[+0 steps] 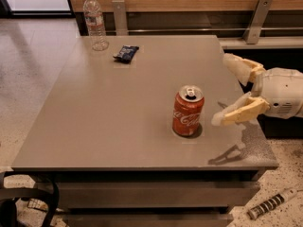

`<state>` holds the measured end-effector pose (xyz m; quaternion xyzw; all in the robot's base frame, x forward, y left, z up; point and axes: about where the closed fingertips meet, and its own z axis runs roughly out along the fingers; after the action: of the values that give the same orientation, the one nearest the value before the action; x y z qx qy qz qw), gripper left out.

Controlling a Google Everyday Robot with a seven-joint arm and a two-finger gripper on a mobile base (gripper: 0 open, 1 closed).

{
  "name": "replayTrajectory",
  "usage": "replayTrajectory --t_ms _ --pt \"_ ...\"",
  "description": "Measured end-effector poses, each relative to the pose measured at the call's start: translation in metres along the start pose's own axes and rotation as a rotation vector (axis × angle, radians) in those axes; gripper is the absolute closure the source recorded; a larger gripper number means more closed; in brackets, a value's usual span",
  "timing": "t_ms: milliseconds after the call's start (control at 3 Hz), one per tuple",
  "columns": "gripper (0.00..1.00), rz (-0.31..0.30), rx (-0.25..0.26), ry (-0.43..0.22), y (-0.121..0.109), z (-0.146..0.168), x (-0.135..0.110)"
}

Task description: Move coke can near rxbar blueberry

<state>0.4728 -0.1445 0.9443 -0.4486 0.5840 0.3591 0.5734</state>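
Claw [221,89] spread beside upright coke can [188,111], rxbar blueberry [126,53] well apart, near water bottle [96,20]

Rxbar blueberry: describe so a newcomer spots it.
Grey table, far left corner, opposite the open gripper at the right edge. Beside the clear water bottle lies the rxbar blueberry: a flat, dark blue wrapper, unlike the upright red coke can.

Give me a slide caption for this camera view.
Open gripper hangs right of the upright coke can on a table; rxbar blueberry lies at the far side near a water bottle.
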Motion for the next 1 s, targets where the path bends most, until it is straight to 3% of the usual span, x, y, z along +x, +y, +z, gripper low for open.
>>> replayTrajectory --t_ms 667,1000 --pt "0.00 0.052 0.016 -0.029 0.007 0.025 0.004" --pt "0.00 0.044 0.048 0.020 0.006 0.041 0.011"
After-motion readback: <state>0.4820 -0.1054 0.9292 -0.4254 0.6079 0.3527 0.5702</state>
